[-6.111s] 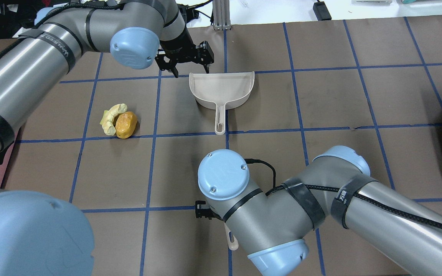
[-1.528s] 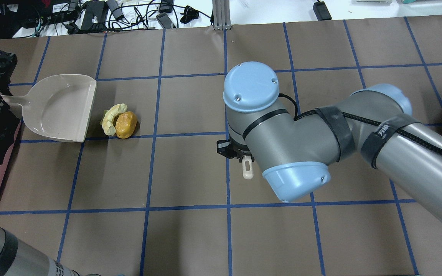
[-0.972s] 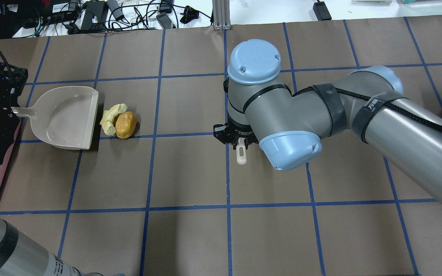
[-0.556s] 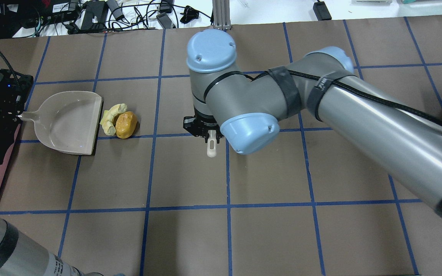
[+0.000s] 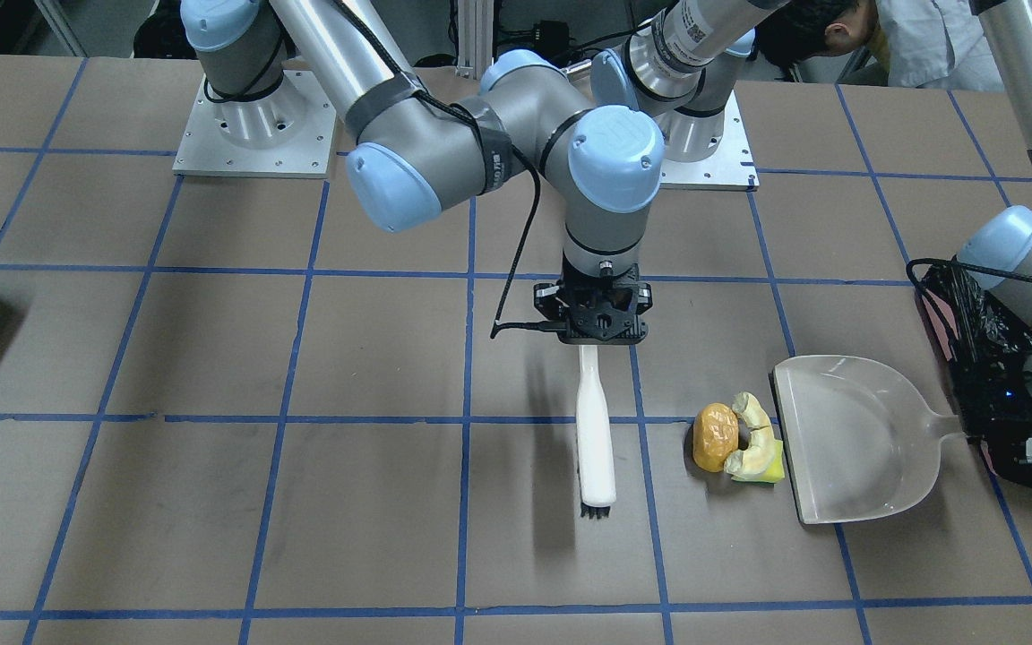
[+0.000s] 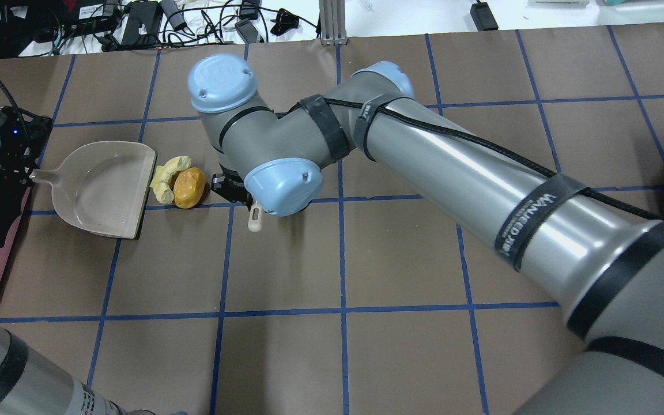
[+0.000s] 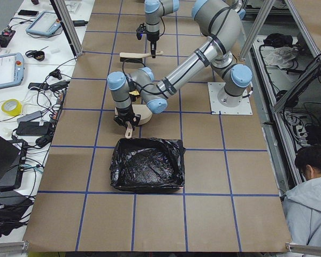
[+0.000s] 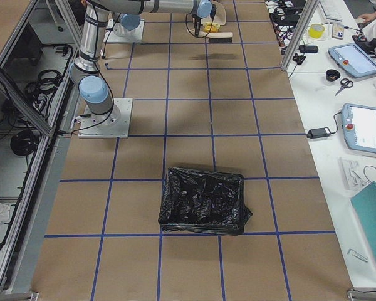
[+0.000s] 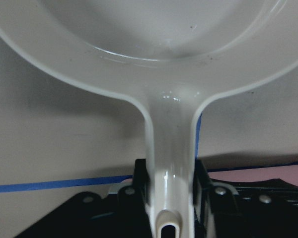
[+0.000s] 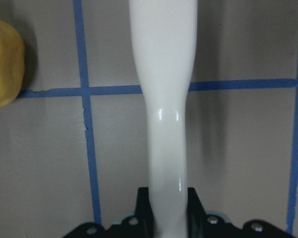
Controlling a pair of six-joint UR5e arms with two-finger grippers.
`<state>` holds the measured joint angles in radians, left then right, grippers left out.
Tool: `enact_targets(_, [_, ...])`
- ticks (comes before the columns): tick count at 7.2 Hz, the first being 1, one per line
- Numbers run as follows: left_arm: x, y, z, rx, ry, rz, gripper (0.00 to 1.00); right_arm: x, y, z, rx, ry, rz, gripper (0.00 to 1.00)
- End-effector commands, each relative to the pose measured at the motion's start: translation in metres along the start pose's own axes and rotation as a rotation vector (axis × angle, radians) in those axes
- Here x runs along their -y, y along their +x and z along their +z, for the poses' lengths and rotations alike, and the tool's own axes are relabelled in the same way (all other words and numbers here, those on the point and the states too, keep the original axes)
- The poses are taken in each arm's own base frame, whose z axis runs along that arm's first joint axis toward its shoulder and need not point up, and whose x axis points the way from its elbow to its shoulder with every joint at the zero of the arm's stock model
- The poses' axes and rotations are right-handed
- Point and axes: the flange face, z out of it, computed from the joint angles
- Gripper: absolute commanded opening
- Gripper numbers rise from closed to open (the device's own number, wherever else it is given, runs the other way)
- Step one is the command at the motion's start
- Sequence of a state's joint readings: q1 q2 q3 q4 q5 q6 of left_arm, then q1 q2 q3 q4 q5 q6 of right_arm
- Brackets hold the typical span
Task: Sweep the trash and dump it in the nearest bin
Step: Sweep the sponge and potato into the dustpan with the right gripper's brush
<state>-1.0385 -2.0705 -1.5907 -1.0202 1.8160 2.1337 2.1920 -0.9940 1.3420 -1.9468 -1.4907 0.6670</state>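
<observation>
Right jaws: gripping white plastic brush (image 5: pixel 596 430).
Left jaws: clamping beige plastic dustpan (image 5: pixel 847 439).
Trash: orange-tan-yellow toy food cluster (image 5: pixel 749 452) lying at brush's 3 o'clock, front-facing view, beside dustpan.
Sweep: best pushing, bristles low, toward 3 o'clock.

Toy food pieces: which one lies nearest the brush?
The orange lump, on the cluster's brush side; the tan curved piece and yellow-green wedge lie nearer the dustpan.
</observation>
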Motion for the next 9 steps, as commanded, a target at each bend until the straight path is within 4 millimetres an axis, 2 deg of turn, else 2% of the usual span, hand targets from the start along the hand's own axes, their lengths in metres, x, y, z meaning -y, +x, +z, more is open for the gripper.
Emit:
enact_targets(1, [0.0, 0.0, 0.001, -0.002, -0.001, -0.006, 0.0, 0.008, -0.052, 0.034, 0.013, -0.003, 0.019, 0.0])
enact_targets(2, [0.0, 0.0, 0.001, -0.004, -0.001, -0.007, 0.0, 0.008, -0.066, 0.046, 0.023, -0.013, 0.012, 0.0])
enact_targets(5, [0.0, 0.0, 0.001, -0.009, -0.011, -0.009, 0.0, -0.02, -0.098, 0.068, 0.062, -0.068, 0.034, 0.0])
enact_targets(7, [0.0, 0.0, 0.001, -0.009, -0.011, -0.009, 0.0, -0.023, -0.109, 0.068, 0.138, -0.062, 0.033, 0.0])
enact_targets(9, [0.0, 0.0, 0.001, -0.009, -0.011, -0.004, 0.0, -0.039, -0.125, 0.072, 0.178, -0.075, 0.089, 0.0])
